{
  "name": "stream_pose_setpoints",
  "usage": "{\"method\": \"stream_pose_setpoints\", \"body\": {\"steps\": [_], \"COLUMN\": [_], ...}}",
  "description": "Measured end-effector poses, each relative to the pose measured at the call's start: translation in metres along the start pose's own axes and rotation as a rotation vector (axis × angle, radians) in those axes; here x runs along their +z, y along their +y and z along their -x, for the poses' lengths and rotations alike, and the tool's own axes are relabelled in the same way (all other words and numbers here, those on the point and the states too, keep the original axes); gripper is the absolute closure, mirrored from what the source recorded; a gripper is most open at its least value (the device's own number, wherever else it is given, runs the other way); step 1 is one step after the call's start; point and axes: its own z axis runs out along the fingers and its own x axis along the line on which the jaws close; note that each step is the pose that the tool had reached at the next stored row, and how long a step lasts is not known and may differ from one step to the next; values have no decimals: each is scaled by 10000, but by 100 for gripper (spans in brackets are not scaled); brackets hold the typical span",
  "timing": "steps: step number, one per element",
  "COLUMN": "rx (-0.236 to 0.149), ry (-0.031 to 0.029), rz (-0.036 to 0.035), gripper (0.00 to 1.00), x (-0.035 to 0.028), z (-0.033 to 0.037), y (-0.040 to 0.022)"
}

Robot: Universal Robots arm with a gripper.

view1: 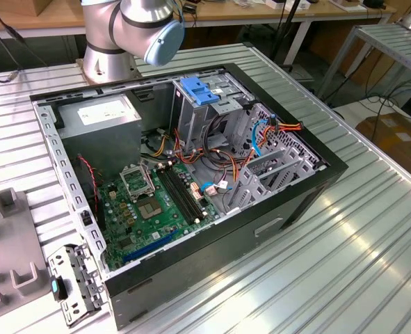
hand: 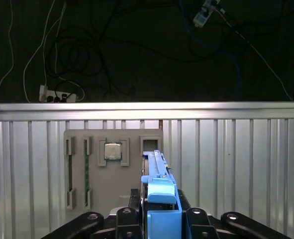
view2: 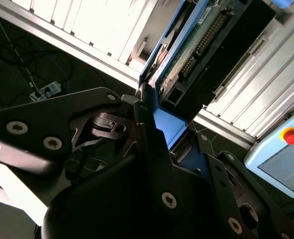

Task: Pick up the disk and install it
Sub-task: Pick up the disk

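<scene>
**Item:** the disk (hand: 156, 167), edge-on, blue side rails showing.
**Location:** clamped between the closed fingers of your pincer (hand: 159, 214), above the ribbed counter (hand: 236, 169) and the grey fixture tray (hand: 82, 164).
**Step:** pick-up looks done; install not yet made.
**Destination, as I judge it:** the open computer case (view1: 316, 188), at the drive cage (view1: 222, 111).
**Requirement:** square the rails to the bay before you push.

one disk (hand: 161, 193), one gripper (hand: 159, 211), one computer case (view1: 191, 273)
</scene>
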Motion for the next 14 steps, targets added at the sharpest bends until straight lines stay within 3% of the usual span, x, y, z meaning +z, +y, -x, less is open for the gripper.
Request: {"method": "stream_pose_setpoints", "body": {"steps": [14], "rx": [0], "ry": [0], "rz": [0], "gripper": [63], "x": [-213], "z": [1], "y": [-1]}}
